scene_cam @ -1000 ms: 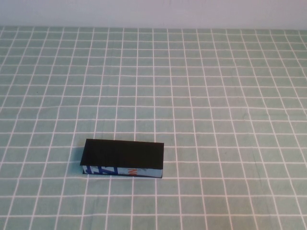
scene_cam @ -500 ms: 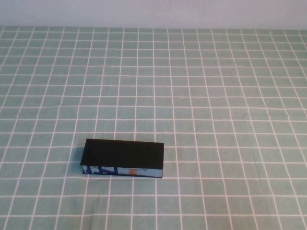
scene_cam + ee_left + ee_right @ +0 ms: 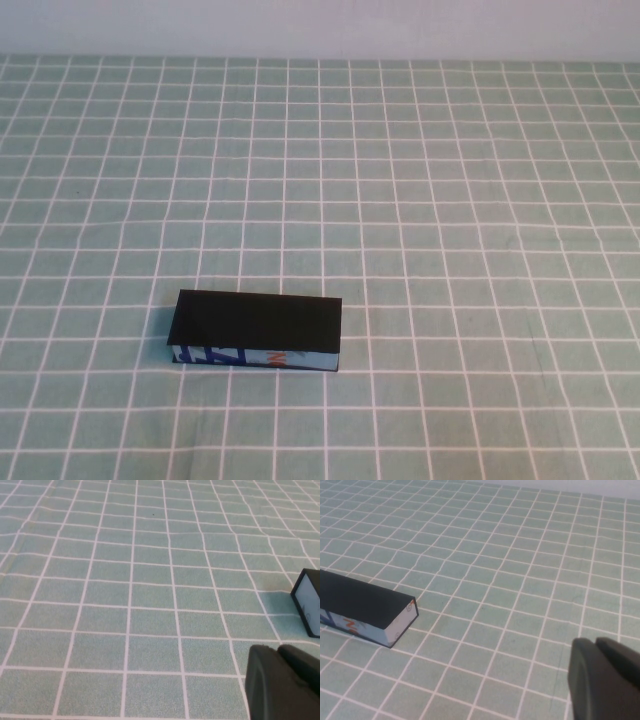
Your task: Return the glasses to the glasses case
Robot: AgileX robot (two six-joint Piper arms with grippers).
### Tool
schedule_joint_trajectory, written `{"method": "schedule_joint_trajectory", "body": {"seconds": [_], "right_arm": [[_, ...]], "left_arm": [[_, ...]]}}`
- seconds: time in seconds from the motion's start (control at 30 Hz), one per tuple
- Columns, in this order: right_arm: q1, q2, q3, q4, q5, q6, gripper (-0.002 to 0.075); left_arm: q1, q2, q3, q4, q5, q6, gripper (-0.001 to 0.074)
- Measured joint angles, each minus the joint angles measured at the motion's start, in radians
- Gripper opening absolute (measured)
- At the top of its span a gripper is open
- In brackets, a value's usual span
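Note:
The glasses case (image 3: 258, 330) is a black box with its lid shut, lying at the front left of the green checked tablecloth; its blue, white and orange printed side faces the robot. It also shows in the right wrist view (image 3: 365, 606), and one end of it in the left wrist view (image 3: 309, 601). The glasses are out of view. My left gripper (image 3: 277, 652) is shut and empty, low over the cloth, apart from the case's left end. My right gripper (image 3: 595, 645) is shut and empty, to the right of the case. Neither gripper shows in the high view.
The green tablecloth (image 3: 420, 200) with white grid lines covers the whole table up to a pale wall (image 3: 320, 25) at the back.

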Motion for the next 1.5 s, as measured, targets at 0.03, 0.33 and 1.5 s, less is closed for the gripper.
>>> {"method": "schedule_joint_trajectory", "body": {"seconds": [0.03, 0.33, 1.5], "right_arm": [[0.0, 0.0, 0.0, 0.0, 0.0, 0.0, -0.0013], [-0.012, -0.021, 0.0, -0.003, 0.008, 0.0, -0.0013], [-0.477, -0.312, 0.333, 0.144, -0.021, -0.203, -0.0013]], "left_arm": [[0.0, 0.0, 0.0, 0.0, 0.0, 0.0, -0.0001], [0.0, 0.0, 0.0, 0.0, 0.0, -0.003, -0.0001], [0.0, 0.0, 0.0, 0.0, 0.001, -0.004, -0.0001]]}}
